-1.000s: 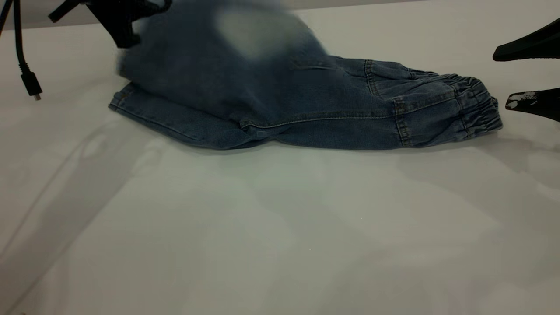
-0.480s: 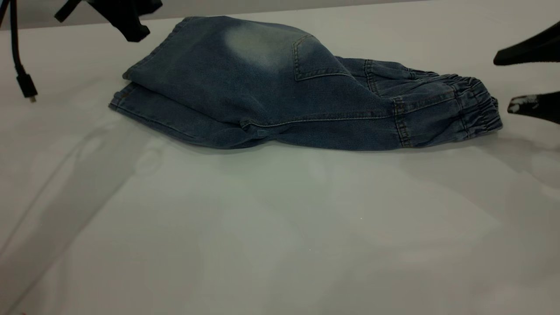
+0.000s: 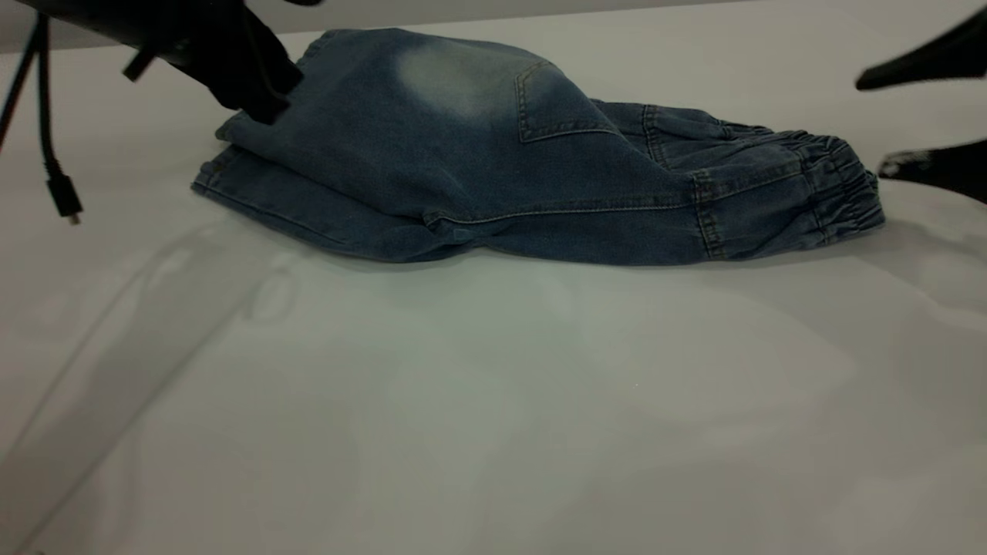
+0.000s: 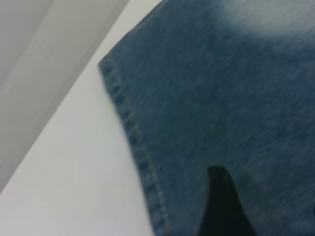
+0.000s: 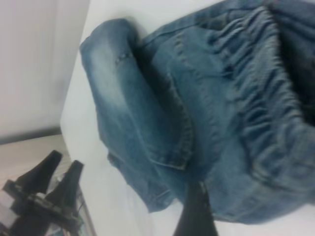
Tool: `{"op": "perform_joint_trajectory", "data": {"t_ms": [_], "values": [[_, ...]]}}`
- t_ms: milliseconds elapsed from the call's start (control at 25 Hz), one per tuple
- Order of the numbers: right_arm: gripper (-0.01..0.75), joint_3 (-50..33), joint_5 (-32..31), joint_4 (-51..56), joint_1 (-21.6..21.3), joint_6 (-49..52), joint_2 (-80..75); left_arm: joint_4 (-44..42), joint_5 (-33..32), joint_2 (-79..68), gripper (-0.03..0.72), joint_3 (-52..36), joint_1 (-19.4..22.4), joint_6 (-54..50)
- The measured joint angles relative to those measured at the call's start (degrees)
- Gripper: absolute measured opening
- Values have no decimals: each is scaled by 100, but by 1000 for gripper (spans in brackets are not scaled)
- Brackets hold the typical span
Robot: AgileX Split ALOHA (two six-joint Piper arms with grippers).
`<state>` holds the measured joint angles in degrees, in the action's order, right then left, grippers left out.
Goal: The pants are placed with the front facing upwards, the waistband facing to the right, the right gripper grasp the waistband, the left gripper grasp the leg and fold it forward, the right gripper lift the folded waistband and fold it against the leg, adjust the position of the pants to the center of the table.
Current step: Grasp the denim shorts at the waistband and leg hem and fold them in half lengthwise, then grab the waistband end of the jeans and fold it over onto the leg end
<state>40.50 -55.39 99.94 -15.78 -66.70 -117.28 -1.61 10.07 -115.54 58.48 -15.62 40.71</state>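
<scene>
Pants (image 3: 501, 169) folded lengthwise on table (image 3: 493, 401); left gripper (image 3: 258, 96) over leg hem, finger state unclear; right gripper (image 3: 898, 119) spread wide beside waistband (image 3: 844, 193), untouching

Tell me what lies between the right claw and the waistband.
Nothing: in the exterior view only a short strip of bare table separates the open right claw from the waistband of the pants.

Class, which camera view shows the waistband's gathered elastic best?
The right wrist view: the waistband fills it, ruching close up. The exterior view shows the waistband small, at the pants' right end. The left wrist view misses it.
</scene>
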Motion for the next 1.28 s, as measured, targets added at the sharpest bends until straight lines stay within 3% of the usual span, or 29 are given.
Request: {"op": "perform_joint_trajectory", "data": {"t_ms": [320,680,1040,1280], "values": [[461,455,897,-239,669,1200,0,0,135,-33,384,0,-363,6],[535,543,934,-1974,664,2824,0,5,506,-33,384,0,-363,-339],[591,1192,879,-2054,664,3547,-48,5,641,-33,384,0,-363,-427],[591,1451,736,-2925,671,4772,-398,5,635,-33,384,0,-363,-427]]}}
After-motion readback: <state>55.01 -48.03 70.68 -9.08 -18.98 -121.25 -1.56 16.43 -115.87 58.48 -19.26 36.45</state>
